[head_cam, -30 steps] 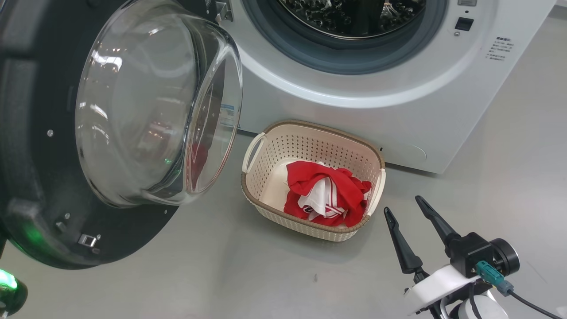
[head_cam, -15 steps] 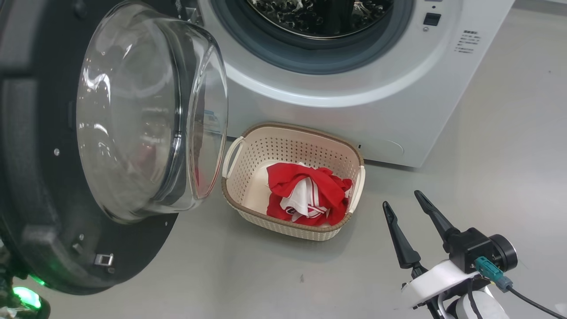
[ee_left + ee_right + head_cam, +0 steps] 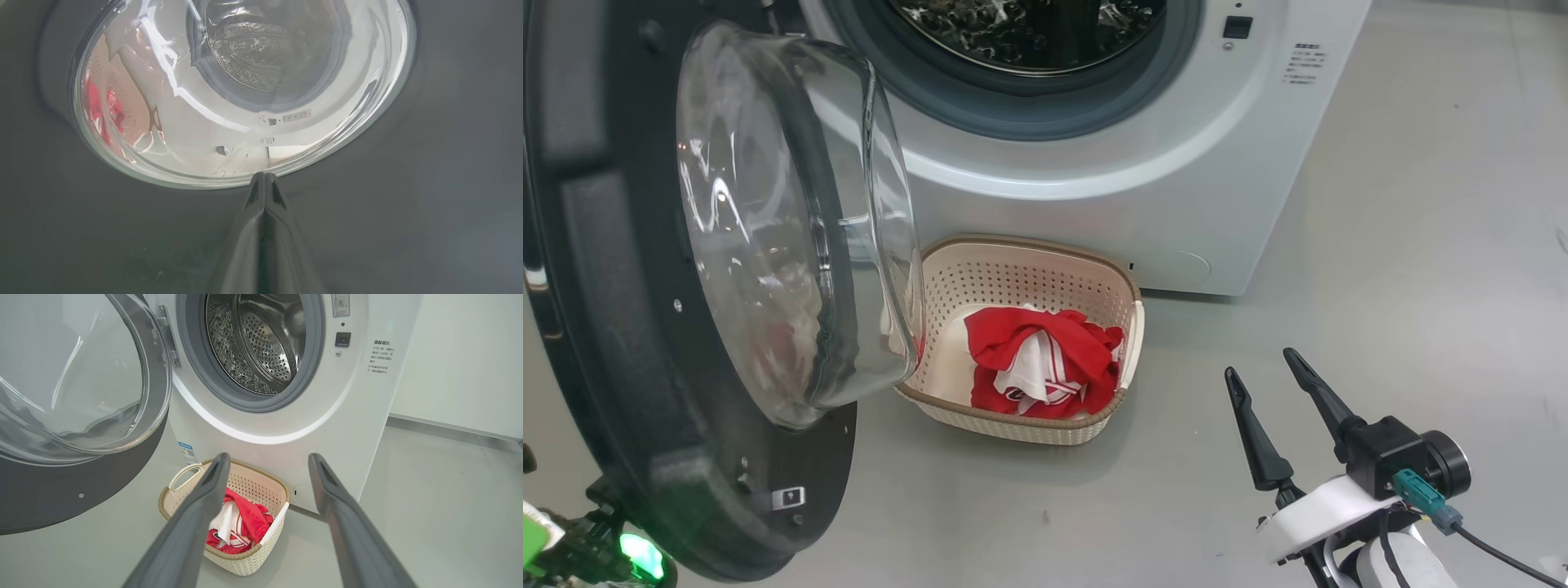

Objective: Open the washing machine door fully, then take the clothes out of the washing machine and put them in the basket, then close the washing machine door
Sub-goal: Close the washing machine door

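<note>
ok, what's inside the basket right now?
The clothes, a red-and-white bundle toward the right end of the basket, with bare cream bottom beside it. In the head view the glass of the washing machine door covers the basket's left end. Whatever lies under the bundle is hidden.

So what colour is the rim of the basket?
Brown, woven-looking, on the cream basket; shows best in the right wrist view.

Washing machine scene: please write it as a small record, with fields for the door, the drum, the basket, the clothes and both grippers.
door: open, swung out to the left
drum: no clothes in the visible part
basket: on the floor before the washing machine
clothes: red and white, in the basket
left gripper: shut, tips at the door's black rim
right gripper: open, empty, right of the basket
</note>
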Controlling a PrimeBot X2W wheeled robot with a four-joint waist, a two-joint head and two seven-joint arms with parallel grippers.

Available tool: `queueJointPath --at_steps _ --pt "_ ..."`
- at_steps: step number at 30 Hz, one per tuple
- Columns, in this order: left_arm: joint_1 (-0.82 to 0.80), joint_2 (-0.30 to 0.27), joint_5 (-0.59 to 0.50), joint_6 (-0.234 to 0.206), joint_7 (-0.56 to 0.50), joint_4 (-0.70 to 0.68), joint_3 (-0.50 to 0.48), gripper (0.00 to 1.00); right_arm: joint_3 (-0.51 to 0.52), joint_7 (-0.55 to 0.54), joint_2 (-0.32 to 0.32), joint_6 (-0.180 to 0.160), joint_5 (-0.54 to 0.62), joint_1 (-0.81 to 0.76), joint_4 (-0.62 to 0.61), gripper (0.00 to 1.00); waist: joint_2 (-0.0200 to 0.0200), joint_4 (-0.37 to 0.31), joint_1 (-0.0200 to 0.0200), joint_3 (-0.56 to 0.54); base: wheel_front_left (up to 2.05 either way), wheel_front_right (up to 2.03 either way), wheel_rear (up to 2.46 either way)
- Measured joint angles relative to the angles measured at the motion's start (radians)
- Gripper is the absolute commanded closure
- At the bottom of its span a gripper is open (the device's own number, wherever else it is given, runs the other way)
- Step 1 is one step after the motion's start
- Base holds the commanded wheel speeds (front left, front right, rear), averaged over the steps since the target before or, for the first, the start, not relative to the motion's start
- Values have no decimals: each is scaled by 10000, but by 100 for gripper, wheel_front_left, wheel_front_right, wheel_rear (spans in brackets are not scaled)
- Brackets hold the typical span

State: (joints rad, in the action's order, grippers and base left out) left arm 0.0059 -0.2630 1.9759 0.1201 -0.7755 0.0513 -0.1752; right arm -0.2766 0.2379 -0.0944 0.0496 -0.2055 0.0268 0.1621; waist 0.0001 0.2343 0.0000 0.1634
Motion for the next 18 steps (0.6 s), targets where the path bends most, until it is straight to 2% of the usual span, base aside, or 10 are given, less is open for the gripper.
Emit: queueJointPath --at_steps 18 --pt "272 309 -349 0 -151 -984 426 100 -171 67 217 2 -79 274 -48 0 0 -1301 0 107 0 0 0"
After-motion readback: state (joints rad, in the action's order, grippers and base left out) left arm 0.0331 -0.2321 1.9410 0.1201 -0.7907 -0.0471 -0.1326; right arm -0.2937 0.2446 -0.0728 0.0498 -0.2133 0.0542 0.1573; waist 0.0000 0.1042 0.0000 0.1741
